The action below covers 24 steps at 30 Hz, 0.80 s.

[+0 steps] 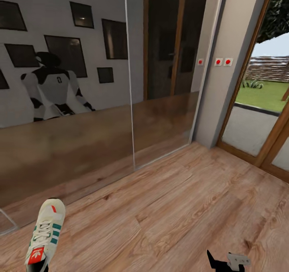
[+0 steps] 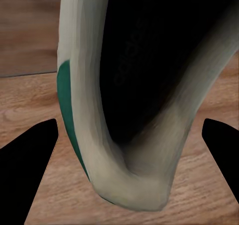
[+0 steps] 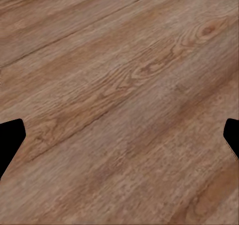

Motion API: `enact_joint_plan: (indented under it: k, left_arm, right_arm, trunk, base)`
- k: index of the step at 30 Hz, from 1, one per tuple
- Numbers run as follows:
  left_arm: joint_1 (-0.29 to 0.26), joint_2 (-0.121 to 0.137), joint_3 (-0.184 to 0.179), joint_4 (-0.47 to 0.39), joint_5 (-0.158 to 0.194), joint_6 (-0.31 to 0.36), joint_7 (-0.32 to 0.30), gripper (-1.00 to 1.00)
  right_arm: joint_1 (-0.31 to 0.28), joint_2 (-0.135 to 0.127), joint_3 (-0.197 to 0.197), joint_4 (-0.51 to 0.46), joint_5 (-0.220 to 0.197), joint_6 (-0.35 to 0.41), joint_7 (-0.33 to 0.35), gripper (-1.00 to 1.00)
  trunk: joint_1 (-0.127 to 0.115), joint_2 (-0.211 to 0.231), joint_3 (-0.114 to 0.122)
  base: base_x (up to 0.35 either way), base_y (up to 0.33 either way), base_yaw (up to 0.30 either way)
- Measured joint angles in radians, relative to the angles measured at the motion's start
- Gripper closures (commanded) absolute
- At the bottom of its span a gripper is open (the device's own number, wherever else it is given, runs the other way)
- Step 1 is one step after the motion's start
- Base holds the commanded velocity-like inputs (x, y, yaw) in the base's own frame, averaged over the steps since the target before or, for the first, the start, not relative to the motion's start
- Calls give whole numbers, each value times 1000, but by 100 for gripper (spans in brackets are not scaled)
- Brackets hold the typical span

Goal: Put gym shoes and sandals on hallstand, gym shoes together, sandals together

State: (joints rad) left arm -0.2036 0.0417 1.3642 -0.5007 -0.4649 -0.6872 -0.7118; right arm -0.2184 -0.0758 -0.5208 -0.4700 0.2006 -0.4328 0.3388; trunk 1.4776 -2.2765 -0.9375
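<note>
We see a gym shoe (image 1: 44, 236) at the lower left of the head view, its toe toward the mirrored wall panel (image 1: 64, 103) that rises behind it on the left, and in the left wrist view it sits between the left gripper's (image 2: 130, 150) two fingers, above the corridor floor (image 1: 180, 207). The right gripper (image 1: 228, 261) is at the bottom right over bare planks, well apart from the shoe. Behind, a door (image 1: 172, 43) is mirrored in the next panel to the right, and a glazed doorway (image 1: 261, 103) lies at far right
</note>
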Motion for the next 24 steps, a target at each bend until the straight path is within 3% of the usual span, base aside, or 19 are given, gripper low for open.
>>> enact_joint_plan:
  k: [24]
  left_arm:
    - [0,0,0,2,-1,2,0,100]
  right_arm:
    - [0,0,0,0,1,1,0,-100]
  trunk:
    - [0,0,15]
  base:
    - [19,-18,260]
